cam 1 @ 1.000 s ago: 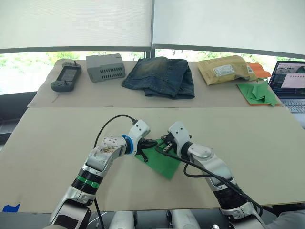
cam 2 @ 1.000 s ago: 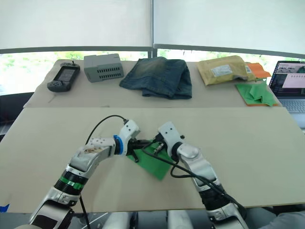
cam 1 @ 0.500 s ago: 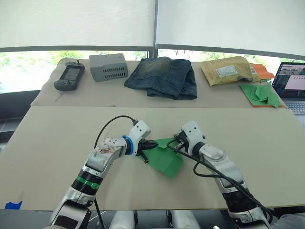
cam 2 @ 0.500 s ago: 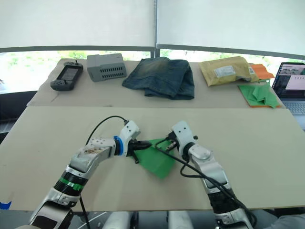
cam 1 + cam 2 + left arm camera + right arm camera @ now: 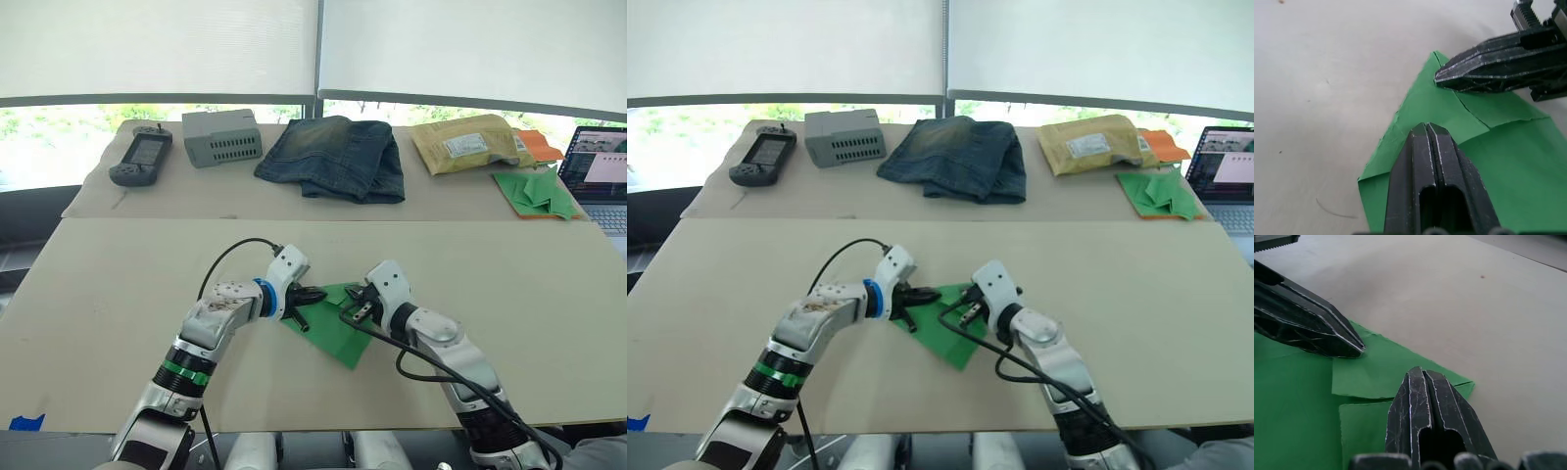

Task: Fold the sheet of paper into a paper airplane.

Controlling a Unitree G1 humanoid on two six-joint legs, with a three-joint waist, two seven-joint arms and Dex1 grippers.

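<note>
Cardboard-coloured table [image 5: 118, 284] carries the work, and a second table [image 5: 196, 201] of the same tan stands along its far edge. On that far table, from the left end to the right: a black handheld game console [image 5: 135, 157], a grey vented box [image 5: 221, 137], folded blue jeans [image 5: 333, 157], a padded yellow mailer [image 5: 465, 143], and a pile of green folded papers [image 5: 537, 192] lying on an orange sheet [image 5: 541, 147]. An open laptop [image 5: 596, 176] sits at the far right edge.

On the near table, about midway between its left and right edges and somewhat nearer the front edge, lies the sheet of paper [image 5: 333, 323], bright green, flat on the surface, with its upper corners folded in so that two flaps meet along a slanting seam.

Both grippers rest on it. The left gripper [image 5: 1426, 128] has its two black fingers pressed together with nothing between them, the tip bearing down on the folded flap near the sheet's left side. The right gripper [image 5: 1421, 372] is likewise closed on nothing, its tip pressing the paper near the folded corner at the far edge of the sheet. The two tips point toward each other, near but apart.
</note>
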